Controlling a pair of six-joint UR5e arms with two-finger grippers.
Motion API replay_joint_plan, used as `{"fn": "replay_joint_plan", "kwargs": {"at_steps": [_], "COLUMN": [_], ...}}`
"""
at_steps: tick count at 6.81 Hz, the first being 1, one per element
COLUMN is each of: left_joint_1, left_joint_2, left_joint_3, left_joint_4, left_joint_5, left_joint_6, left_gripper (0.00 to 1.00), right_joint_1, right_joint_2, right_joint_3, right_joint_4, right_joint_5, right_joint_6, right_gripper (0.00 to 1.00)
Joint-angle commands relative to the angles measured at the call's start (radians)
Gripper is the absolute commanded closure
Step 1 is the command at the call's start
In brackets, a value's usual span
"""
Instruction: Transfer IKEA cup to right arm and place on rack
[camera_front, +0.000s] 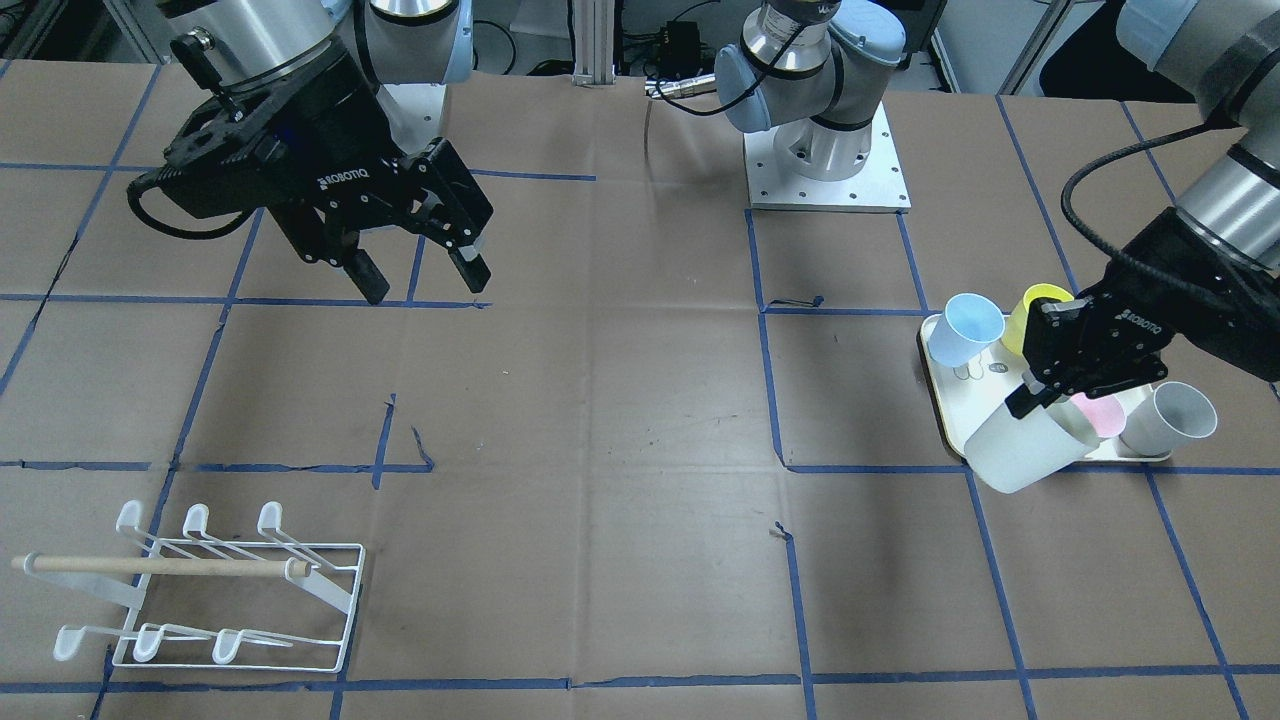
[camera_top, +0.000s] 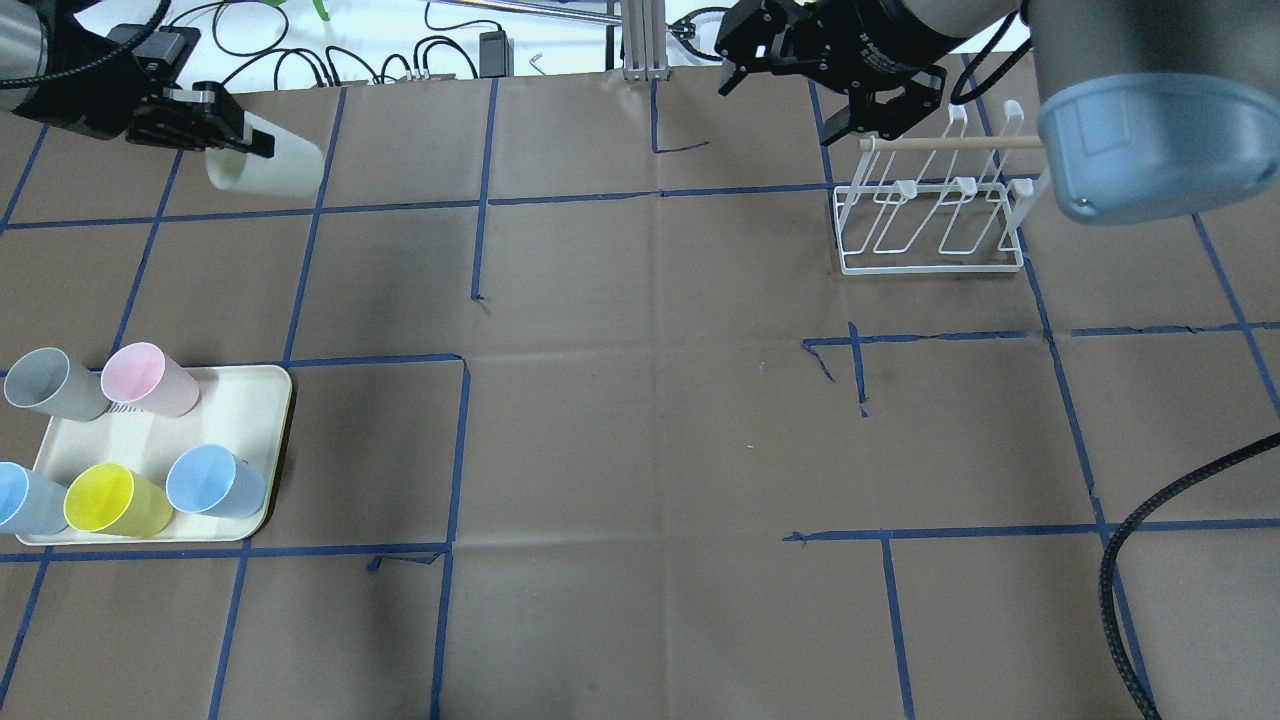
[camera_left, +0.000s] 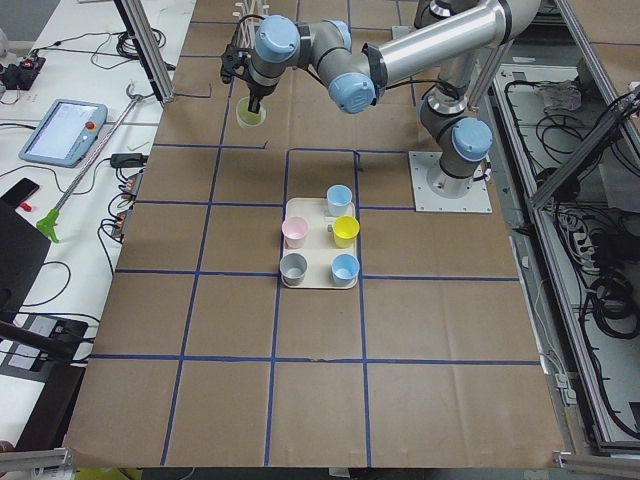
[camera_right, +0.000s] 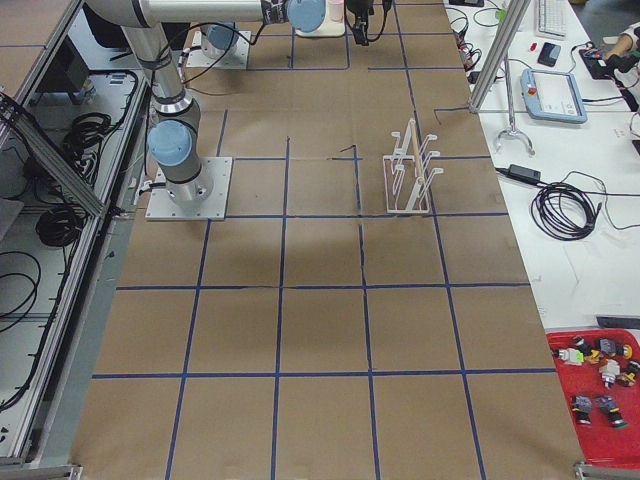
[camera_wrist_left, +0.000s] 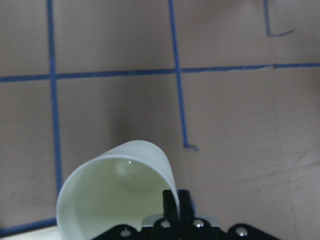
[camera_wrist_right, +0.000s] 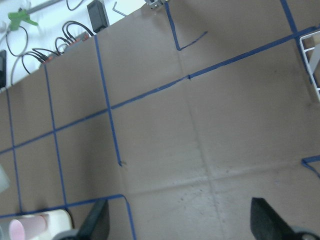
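Overhead exterior, left pincer (camera_top: 250, 143) pinching IKEA cup (camera_top: 280, 168) rim, right pincer (camera_front: 425, 281) spread above table (camera_top: 640, 400)

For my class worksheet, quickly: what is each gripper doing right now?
Left gripper: closed on the rim of the white cup, holding it.
Right gripper: open, holding nothing.
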Motion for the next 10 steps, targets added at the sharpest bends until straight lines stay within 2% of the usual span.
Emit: {"fn": "replay_joint_plan", "kwargs": {"at_steps": [1,3,4,5,6,8,9,10], "left_joint_1": [-0.067,-0.125,-0.130,-0.136,-0.160,-0.257,-0.294,-0.318], "left_joint_2": [-0.002,-0.005,-0.022,-0.062,-0.100,-0.199,-0.246,-0.296], "left_joint_3": [-0.143,-0.305,-0.357,-0.403,-0.451,-0.472,-0.476,-0.491], "left_joint_4": [0.347,0.685,0.826,0.985,1.124,1.388,1.555,1.744], "left_joint_5": [-0.210,-0.292,-0.368,-0.439,-0.468,-0.468,-0.468,-0.461], "left_joint_6": [0.032,0.028,0.031,0.032,0.029,-0.018,-0.123,-0.256], "left_gripper": [1.00,1.00,1.00,1.00,1.00,1.00,1.00,1.00], "right_joint_1": [0.003,0.006,0.006,0.006,0.004,-0.002,-0.002,0.000], "right_joint_2": [-0.015,-0.027,-0.018,-0.010,-0.009,-0.002,0.014,0.030], "right_joint_3": [0.151,0.392,0.504,0.597,0.656,0.664,0.666,0.664], "right_joint_4": [-0.313,-0.813,-1.071,-1.226,-1.250,-1.267,-1.267,-1.275], "right_joint_5": [0.064,0.141,0.143,0.141,0.141,0.083,0.049,0.052], "right_joint_6": [0.288,0.629,0.740,0.803,0.810,0.822,0.876,1.005], "right_gripper": [0.02,0.01,0.01,0.00,0.00,0.00,0.00,0.00]}}
